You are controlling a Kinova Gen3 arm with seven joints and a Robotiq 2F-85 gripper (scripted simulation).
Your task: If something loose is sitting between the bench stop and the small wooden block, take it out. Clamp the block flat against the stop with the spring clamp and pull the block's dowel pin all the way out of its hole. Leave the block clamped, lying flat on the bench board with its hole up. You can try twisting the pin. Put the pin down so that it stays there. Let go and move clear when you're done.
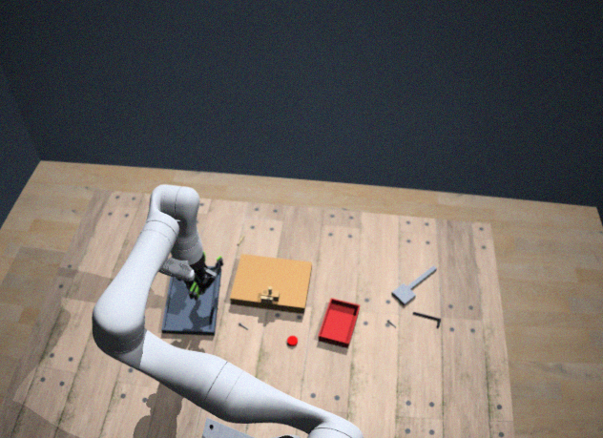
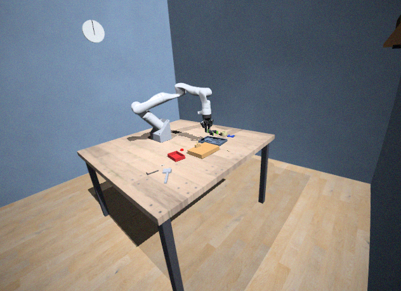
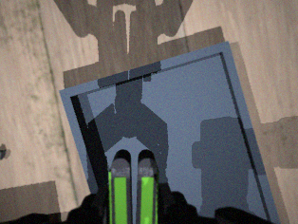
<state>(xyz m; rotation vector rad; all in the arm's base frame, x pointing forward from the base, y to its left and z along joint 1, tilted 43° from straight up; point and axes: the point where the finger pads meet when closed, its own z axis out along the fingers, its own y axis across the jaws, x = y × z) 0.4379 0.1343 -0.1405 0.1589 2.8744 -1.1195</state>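
My gripper (image 1: 200, 279) (image 2: 207, 123) is shut on the spring clamp (image 1: 195, 288) (image 3: 133, 190), which has green handles. It holds the clamp a little above the blue-grey tray (image 1: 180, 322) (image 3: 190, 109) (image 2: 214, 140) on the left side of the table. The clamp's two handle ends point out ahead in the wrist view. The orange bench board (image 1: 258, 275) (image 2: 207, 149) lies to the right of the tray. The small wooden block (image 1: 268, 294) (image 2: 197, 145) sits at the board's near edge; its pin and the stop are too small to make out.
A red bin (image 1: 339, 322) (image 2: 176, 156) lies to the right of the board, and a red disc lies off the board's near edge. Farther right are a grey mallet (image 1: 411, 284) and a dark hex key (image 1: 428, 316). Small screws (image 1: 242, 325) lie on the table. A tan cylinder (image 2: 223, 133) and a blue piece (image 2: 230, 135) lie beyond the tray.
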